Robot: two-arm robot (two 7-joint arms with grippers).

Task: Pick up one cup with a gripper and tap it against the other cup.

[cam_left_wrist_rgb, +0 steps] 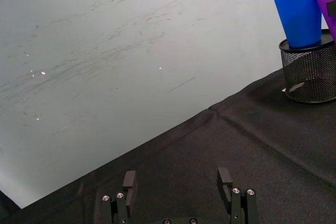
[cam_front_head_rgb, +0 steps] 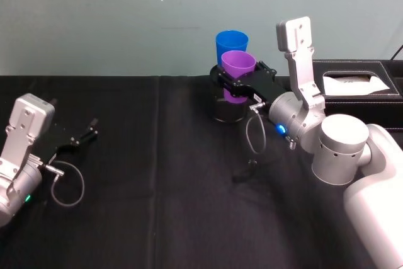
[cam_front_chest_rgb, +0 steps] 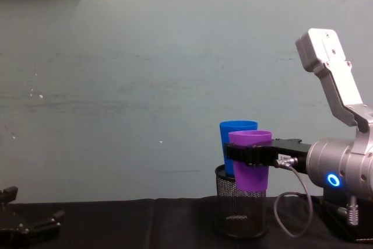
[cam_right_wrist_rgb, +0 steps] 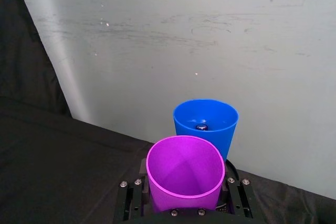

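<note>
While gripped, the purple cup (cam_front_head_rgb: 238, 62) hangs upright and clear of the table (cam_front_head_rgb: 157, 174), mouth up, directly in front of the blue cup (cam_front_head_rgb: 231, 41).

- Hold: the right gripper (cam_front_head_rgb: 234, 85) is clamped on the purple cup's wall about mid-height, one jaw on each side. The rim shows above the jaws and the base below them in the chest view.
- Handling, judged: thin smooth plastic, very light, nothing seen inside. In the right wrist view the rim looks slightly out of round, so the wall probably yields to the squeeze. The surface is slick, but the cup widens upward, which should wedge it against sliding down through the jaws. Mid-wall is a fair place to hold. Nearer the rim the wall would flex more, and nearer the base the jaws would have less to bear on.
- Blue cup: upright, standing on top of the black mesh pot (cam_front_chest_rgb: 240, 214), its rim a little higher than the purple rim. It is equally light and only loosely seated, so a hard knock could tilt it. A soft sideways touch, wall to wall, seems wise.
- Gap: the cups overlap in the chest view, and I cannot tell whether they are touching or just apart.
- Left gripper (cam_front_head_rgb: 85, 135): idle, low over the table well to the left, jaws spread and holding nothing.
</note>
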